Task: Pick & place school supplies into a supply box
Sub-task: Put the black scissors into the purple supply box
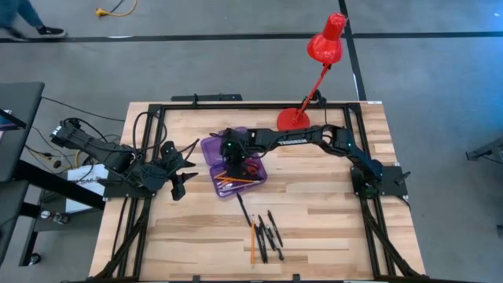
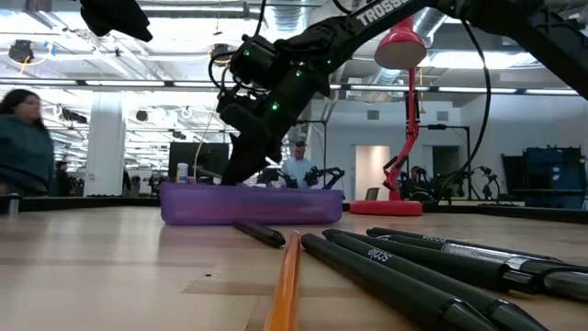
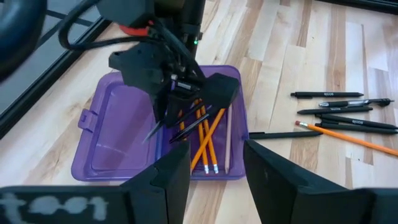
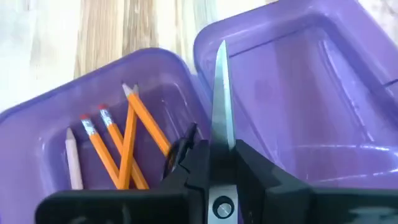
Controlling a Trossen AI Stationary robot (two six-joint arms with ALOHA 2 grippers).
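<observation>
Your right gripper (image 4: 214,186), over the open supply box (image 1: 211,149), is clamped on the scissors (image 4: 221,93), blades pointing out. Placing looks underway; next, lower and release beside the pencils (image 4: 118,146). Your left gripper (image 3: 214,168) waits open beside the box.

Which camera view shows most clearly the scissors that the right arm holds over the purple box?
The right wrist view: the scissors fill its middle, blades shut, tip up, between the right gripper fingers above the purple box. The left wrist view shows only something thin and dark under that gripper. In the high and low views the arm hides them.
</observation>
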